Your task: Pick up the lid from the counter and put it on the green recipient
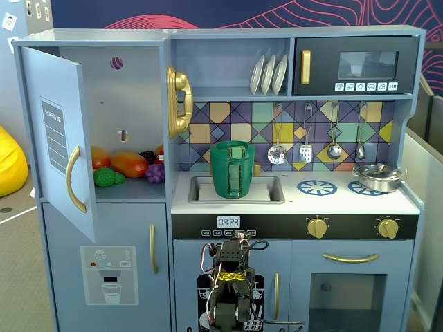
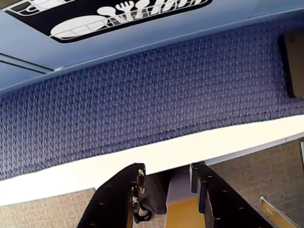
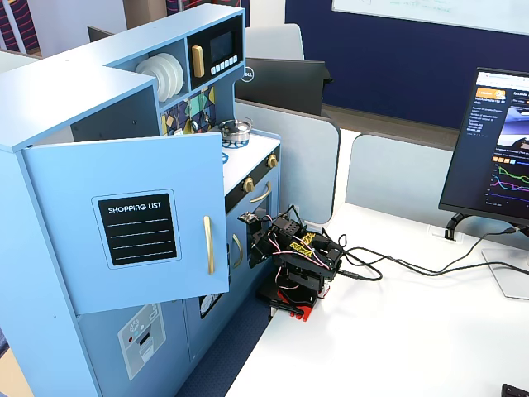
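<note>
the green recipient stands upright in the toy kitchen's sink, no lid resting on its rim. the gripper, folded low before the kitchen, is slightly parted and holds nothing, above blue carpet.

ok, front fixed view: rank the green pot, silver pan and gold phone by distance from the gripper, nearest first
1. green pot, in the sink, straight above the gripper
2. gold phone, higher up on the wall, left of the pot
3. silver pan, on the far-right burner

The phone and pan are fairly close; the pot is clearly nearest.
</note>
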Tool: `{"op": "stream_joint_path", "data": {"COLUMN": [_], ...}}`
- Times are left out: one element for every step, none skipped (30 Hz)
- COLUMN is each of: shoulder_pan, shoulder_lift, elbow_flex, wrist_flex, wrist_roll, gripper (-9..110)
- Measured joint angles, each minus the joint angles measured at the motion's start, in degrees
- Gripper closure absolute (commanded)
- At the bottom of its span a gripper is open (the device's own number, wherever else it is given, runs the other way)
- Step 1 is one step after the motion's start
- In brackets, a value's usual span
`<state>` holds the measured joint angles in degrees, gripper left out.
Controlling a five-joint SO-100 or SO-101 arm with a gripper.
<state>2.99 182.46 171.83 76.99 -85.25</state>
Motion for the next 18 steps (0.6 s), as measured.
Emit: {"op": "stream_joint_path", "data": {"shoulder_pan": [0.0, 0.0, 0.0, 0.0, 0.0, 0.0, 0.0, 0.0, 0.0, 0.0, 0.0, 0.0, 0.0, 0.0, 0.0, 0.0, 0.0, 0.0], "shoulder_lift": [0.0, 0.0, 0.0, 0.0, 0.0, 0.0, 0.0, 0.0, 0.0, 0.0, 0.0, 0.0, 0.0, 0.0, 0.0, 0.0, 0.0, 0.0], "elbow_flex": [0.0, 0.0, 0.0, 0.0, 0.0, 0.0, 0.0, 0.0, 0.0, 0.0, 0.0, 0.0, 0.0, 0.0, 0.0, 0.0, 0.0, 0.0], "wrist_flex": [0.18, 0.18, 0.18, 0.18, 0.18, 0.18, 0.18, 0.18, 0.18, 0.18, 0.18, 0.18, 0.18, 0.18, 0.18, 0.18, 0.18, 0.18], "wrist_roll": [-0.7, -0.97, -0.97, -0.97, -0.97, -0.97, -0.97, -0.97, -0.97, -0.97, -0.97, -0.97, -0.97, -0.97, -0.97, -0.97, -0.97, -0.97], "gripper": [99, 99, 99, 99, 99, 99, 99, 99, 99, 99, 99, 99, 99, 99, 99, 98, 98, 98]}}
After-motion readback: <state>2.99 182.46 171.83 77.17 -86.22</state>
